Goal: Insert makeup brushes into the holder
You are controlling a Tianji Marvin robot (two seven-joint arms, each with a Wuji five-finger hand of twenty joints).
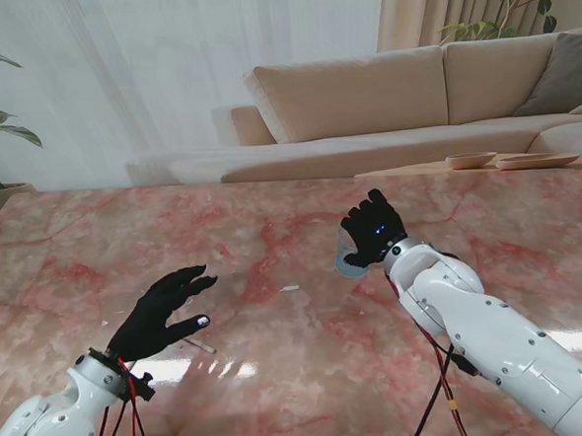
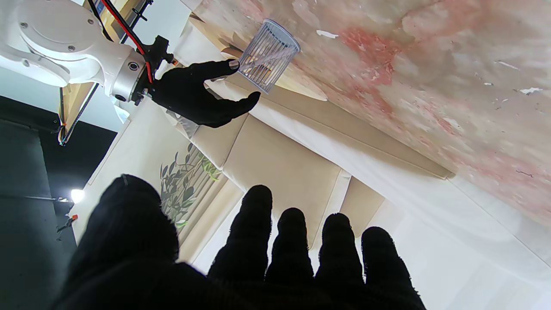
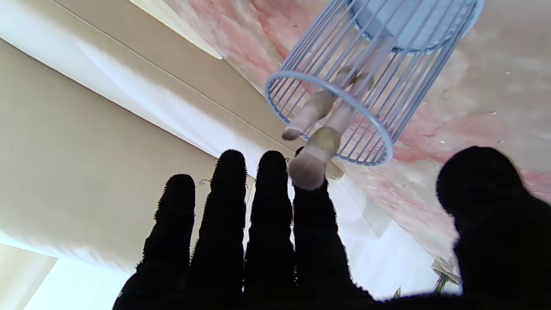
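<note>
Left robot hand (image 1: 163, 312) (fingers spread, empty) is well apart from holder (image 2: 268, 56) beside right robot hand (image 1: 374, 230).

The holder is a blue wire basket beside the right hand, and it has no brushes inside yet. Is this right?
Not quite: the holder already has two makeup brushes inside, as the right wrist view shows. It is indeed a blue wire basket beside the right hand.

Bright window daylight, glare streaks on glossy table (image 1: 281, 377), wrist views softly blurred, fingers silhouetted
</note>
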